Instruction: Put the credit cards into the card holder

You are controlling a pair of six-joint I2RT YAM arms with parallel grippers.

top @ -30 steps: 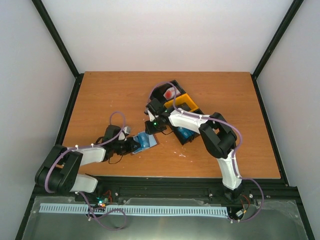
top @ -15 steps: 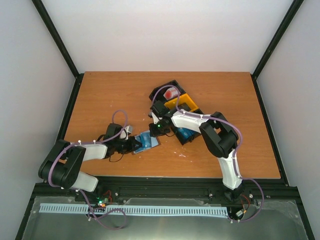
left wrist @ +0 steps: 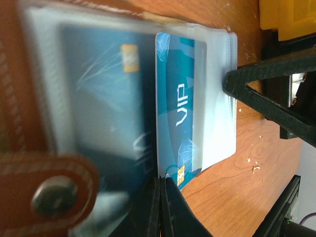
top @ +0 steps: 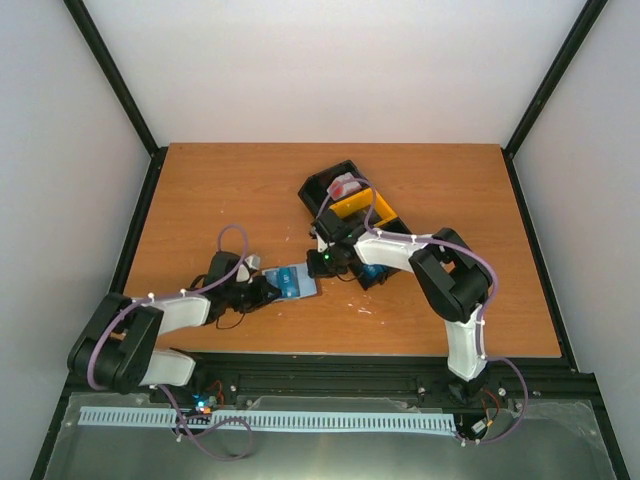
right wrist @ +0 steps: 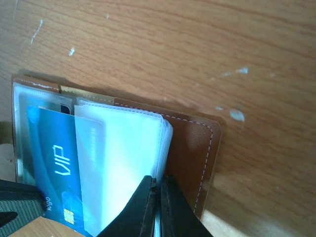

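The brown card holder (top: 292, 281) lies open on the table between both arms. In the left wrist view its leather edge (left wrist: 12, 98) and strap clasp (left wrist: 52, 192) are blurred and close. A blue credit card (left wrist: 177, 98) marked VIP sits partly inside a clear sleeve; a darker card fills the left leaf. My left gripper (left wrist: 163, 185) is shut at the holder's edge, beside the VIP card's corner. My right gripper (right wrist: 158, 185) is shut on the edge of the clear sleeves (right wrist: 123, 158), over the brown cover (right wrist: 190, 148). The VIP card (right wrist: 54, 163) sticks out to the left.
A black-and-yellow tray (top: 352, 207) stands just behind the right gripper (top: 318, 268), with a red-and-white item in its far compartment and something blue (top: 372, 272) at its near end. White specks dot the wood near the holder. The left gripper (top: 262, 292) lies low on the table.
My right gripper came down from the tray side toward the holder and closed on the clear sleeves. The holder now lies flatter. The left gripper stayed shut and shifted slightly.
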